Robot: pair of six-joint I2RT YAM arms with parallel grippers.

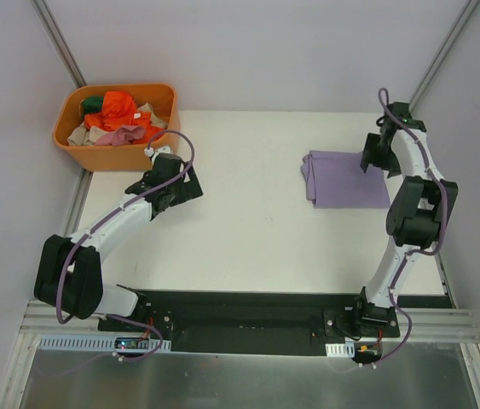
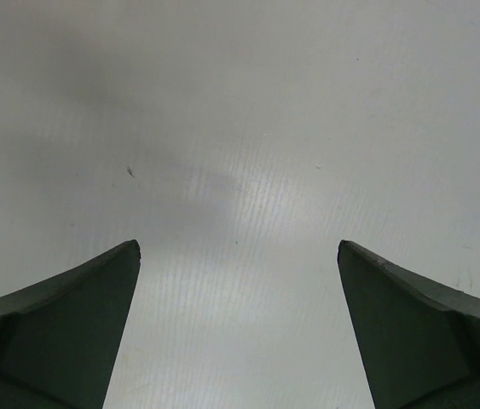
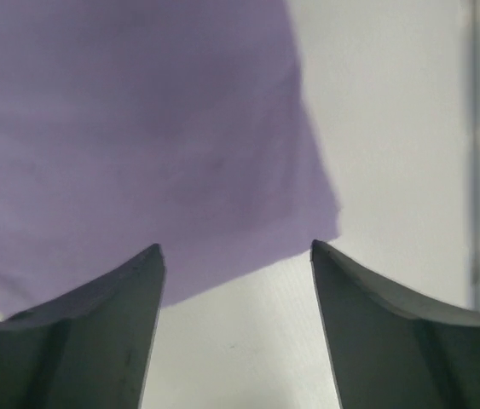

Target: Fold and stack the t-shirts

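Note:
A folded lilac t-shirt (image 1: 344,179) lies flat on the white table at the right. It fills the upper left of the right wrist view (image 3: 137,136). My right gripper (image 1: 374,157) hangs open and empty over the shirt's far right corner (image 3: 236,249). An orange basket (image 1: 117,124) at the far left holds several crumpled shirts, among them an orange one (image 1: 117,107), a green one and a pink one. My left gripper (image 1: 180,189) is open and empty over bare table (image 2: 240,247), just in front of the basket.
Grey walls close in on the left, back and right. A metal rail (image 1: 76,201) runs along the table's left edge. A black base plate (image 1: 248,319) carries both arm bases at the near edge.

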